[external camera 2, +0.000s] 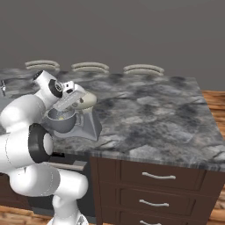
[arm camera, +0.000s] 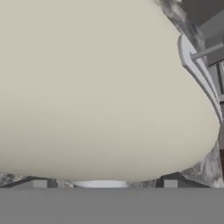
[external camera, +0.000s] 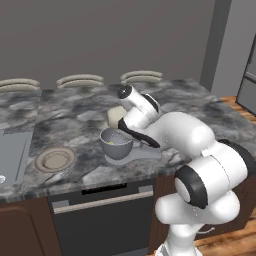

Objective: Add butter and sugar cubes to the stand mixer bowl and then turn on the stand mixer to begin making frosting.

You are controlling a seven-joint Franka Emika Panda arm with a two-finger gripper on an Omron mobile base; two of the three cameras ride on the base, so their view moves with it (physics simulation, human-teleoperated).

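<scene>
A grey marble counter holds the stand mixer.

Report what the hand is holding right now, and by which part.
Cannot be told. The hand sits right up against the cream head of the stand mixer, above the stand mixer bowl; the fingertips are hidden, so neither a hold nor mere contact is shown.

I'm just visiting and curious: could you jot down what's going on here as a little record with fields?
place: grey marbled kitchen counter
stand mixer: cream head above its bowl
stand mixer bowl: on the mixer's base, something yellow inside
tan plate: on the counter, left of the bowl
tool: close against the mixer head; open or shut cannot be told
</scene>
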